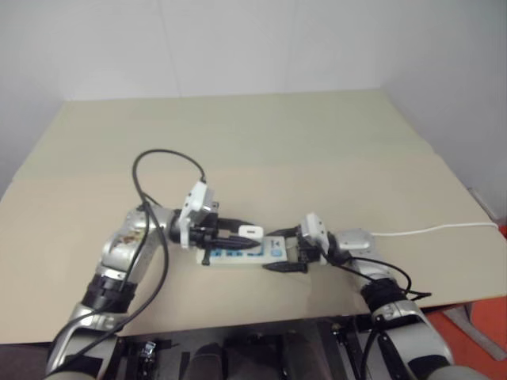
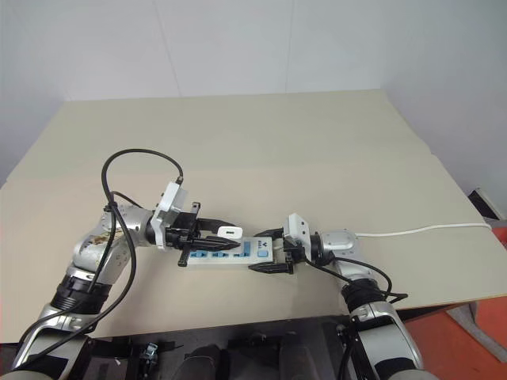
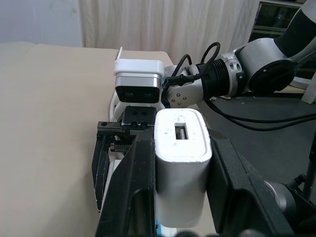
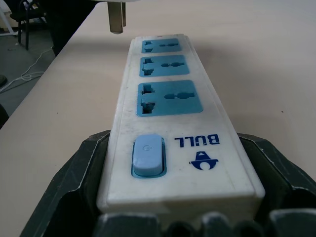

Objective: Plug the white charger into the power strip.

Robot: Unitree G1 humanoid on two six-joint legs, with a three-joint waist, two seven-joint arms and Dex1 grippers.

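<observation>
From the head camera we see the long narrow white power strip with blue socket faces point(image 2: 228, 255) lying just below the middle of the frame on the flat beige tabletop point(image 2: 261, 150). Our left gripper point(image 2: 224, 238), reaching in from the left, has its two black fingers pressed on the small white rectangular charger block point(image 2: 230, 233), which sits over the strip's middle part. Our right gripper point(image 2: 268, 252), coming from the right, has its black fingers spread wide around the strip's switch end, one on each long side. A thin white cable point(image 2: 420, 230) trails off toward the right edge of the frame. In the left wrist view the charger point(image 3: 181, 163) fills the lower centre, pinched between the two black fingers point(image 3: 133, 192). In the right wrist view the strip point(image 4: 170, 123) runs up the middle, its pale blue switch point(image 4: 147, 156) nearest us and three blue sockets beyond, while the charger's metal prongs point(image 4: 116, 19) hang at the top left, above the strip without touching it.
</observation>
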